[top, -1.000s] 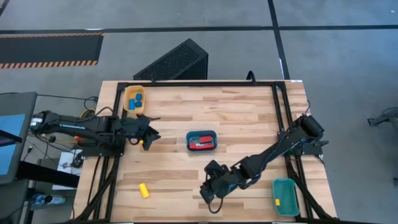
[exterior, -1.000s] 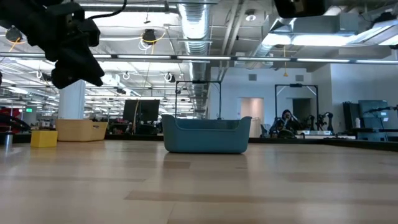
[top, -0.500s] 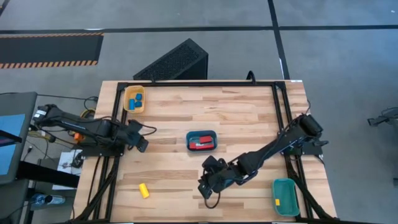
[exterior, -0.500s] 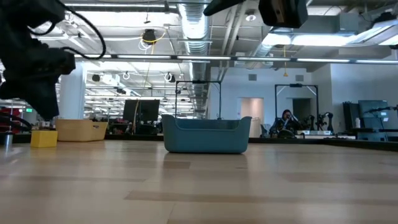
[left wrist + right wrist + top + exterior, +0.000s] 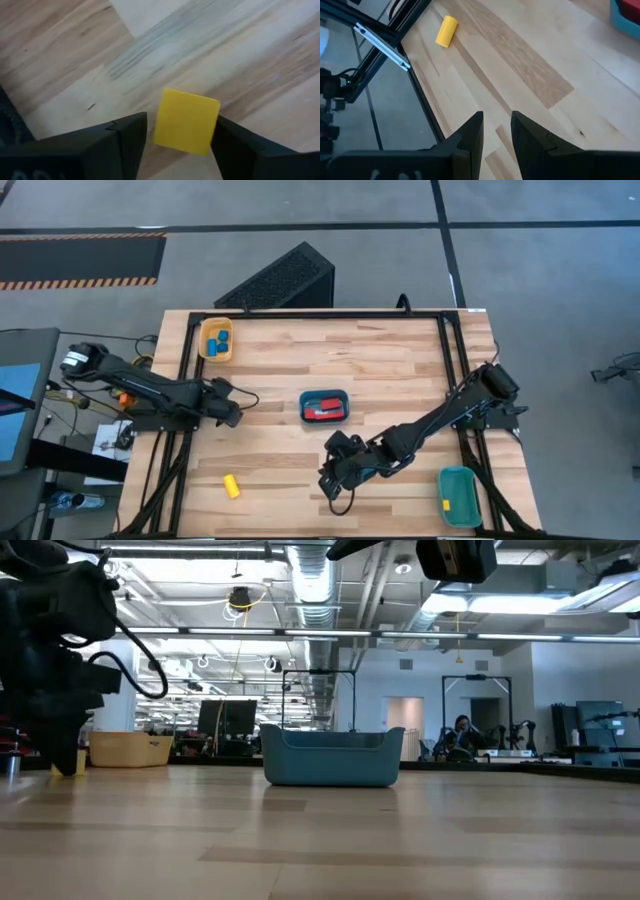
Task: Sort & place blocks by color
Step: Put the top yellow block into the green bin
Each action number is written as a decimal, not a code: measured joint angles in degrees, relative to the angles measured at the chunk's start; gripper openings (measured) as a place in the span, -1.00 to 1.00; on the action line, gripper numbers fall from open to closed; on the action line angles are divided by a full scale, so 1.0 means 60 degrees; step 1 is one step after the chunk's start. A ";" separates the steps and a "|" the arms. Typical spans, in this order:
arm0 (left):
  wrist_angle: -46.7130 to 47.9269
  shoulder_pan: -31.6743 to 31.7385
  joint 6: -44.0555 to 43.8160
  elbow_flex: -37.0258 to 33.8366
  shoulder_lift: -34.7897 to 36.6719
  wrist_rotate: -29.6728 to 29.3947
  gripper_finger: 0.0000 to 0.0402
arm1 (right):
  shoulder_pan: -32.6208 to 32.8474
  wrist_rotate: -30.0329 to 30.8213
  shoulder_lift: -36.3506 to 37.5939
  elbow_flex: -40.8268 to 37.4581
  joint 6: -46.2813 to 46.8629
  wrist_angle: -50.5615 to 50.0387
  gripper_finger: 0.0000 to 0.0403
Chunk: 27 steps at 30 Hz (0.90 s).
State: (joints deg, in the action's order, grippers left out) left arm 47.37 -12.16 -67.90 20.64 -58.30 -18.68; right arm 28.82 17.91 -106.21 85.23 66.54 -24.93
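Yellow cube (image 5: 186, 121) sits square between left end effector (image 5: 177, 137) fingers, spread wide, low over worktop (image 5: 400, 370); right end effector (image 5: 496, 131) narrow, farther off.

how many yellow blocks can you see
3: a cube between the left pincer's open fingers; a short bar loose on the table; a block in the corner teal tray. Trays may hide others.
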 joint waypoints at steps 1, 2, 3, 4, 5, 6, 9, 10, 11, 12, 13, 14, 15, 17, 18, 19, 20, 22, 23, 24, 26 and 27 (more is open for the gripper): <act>-0.0106 0.0000 0.0086 0.0013 -0.0158 -0.0003 -0.10 | 0.0004 -0.0004 0.0000 0.0000 0.0098 0.0014 -0.41; -0.0207 -0.0005 0.0219 0.0029 -0.0334 -0.0025 -0.16 | 0.0004 -0.0005 0.0000 0.0001 0.0189 0.0011 -0.41; -0.0316 -0.0011 0.0365 0.0053 -0.0472 -0.0040 -0.23 | 0.0005 -0.0007 0.0000 0.0000 0.0291 0.0015 -0.41; -0.0363 -0.0011 0.0497 0.0062 -0.0597 -0.0048 -0.30 | 0.0020 -0.0027 0.0000 0.0001 0.0386 0.0015 -0.41; -0.0382 -0.0011 0.0643 0.0065 -0.0690 -0.0074 -0.37 | 0.0040 -0.0040 0.0000 0.0000 0.0406 0.0021 -0.41; -0.0458 -0.0011 0.0731 0.0080 -0.0757 -0.0139 -0.44 | 0.0070 -0.0037 0.0000 0.0000 0.0409 0.0041 -0.41; -0.0637 -0.0003 0.0760 0.0085 -0.0758 -0.0218 -0.50 | 0.0202 -0.0051 0.0000 0.0000 0.0525 0.0036 -0.41; -0.0654 0.0000 0.0783 0.0102 -0.0672 -0.0205 -0.50 | 0.0253 -0.0051 0.0000 0.0000 0.0574 0.0015 -0.41; -0.0649 0.0000 0.0803 0.0101 -0.0581 -0.0173 -0.50 | 0.0303 -0.0047 0.0000 0.0000 0.0587 0.0013 -0.41; -0.0627 0.0008 0.0851 0.0146 -0.0494 -0.0138 -0.50 | 0.0363 -0.0046 0.0000 0.0000 0.0587 0.0018 -0.41; -0.0664 0.0007 0.0926 0.0200 -0.0424 -0.0076 -0.50 | 0.0420 -0.0043 0.0000 0.0000 0.0590 0.0011 -0.41; -0.0711 0.0004 0.1003 0.0295 -0.0277 0.0076 -0.50 | 0.0467 -0.0040 0.0000 0.0000 0.0588 0.0007 -0.41; -0.0764 -0.0010 0.1097 0.0446 -0.0114 0.0088 -0.50 | 0.0503 -0.0040 0.0000 0.0000 0.0594 0.0000 -0.41; -0.0904 -0.0005 0.1487 0.0655 0.0190 -0.0070 -0.50 | 0.0567 -0.0034 0.0000 0.0000 0.0598 0.0003 -0.41; -0.0961 -0.0009 0.1789 0.0772 0.0325 -0.0189 -0.50 | 0.0590 -0.0016 0.0000 0.0000 0.0606 0.0006 -0.41; -0.1152 -0.0019 0.2074 0.0918 0.0486 -0.0284 -0.50 | 0.0590 0.0002 0.0000 0.0000 0.0644 0.0008 -0.41; -0.1364 -0.0025 0.2408 0.1083 0.0655 -0.0390 -0.50 | 0.0586 0.0001 0.0000 0.0000 0.0657 0.0009 -0.41; -0.1989 -0.0029 0.3246 0.1341 0.0952 -0.0605 -0.50 | 0.0583 0.0039 0.0007 0.0000 0.0665 0.0030 -0.41; -0.2296 -0.0029 0.3752 0.1431 0.1083 -0.0645 -0.50 | 0.0583 0.0108 0.0010 0.0000 0.0691 0.0040 -0.41; -0.2696 -0.0026 0.4253 0.1536 0.1191 -0.0652 -0.50 | 0.0583 0.0273 0.0014 0.0000 0.0721 0.0053 -0.41; -0.3629 -0.0029 0.5159 0.1752 0.1421 -0.0548 -0.50 | 0.0583 0.0751 0.0134 -0.0009 0.0762 0.0024 -0.41; -0.4081 -0.0033 0.5553 0.1833 0.1503 -0.0425 -0.50 | 0.0583 0.1003 0.0227 -0.0015 0.0761 0.0027 -0.41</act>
State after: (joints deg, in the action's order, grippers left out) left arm 22.88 -12.36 -34.58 31.64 -49.28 -21.23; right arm 32.32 23.93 -104.85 85.14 71.10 -24.77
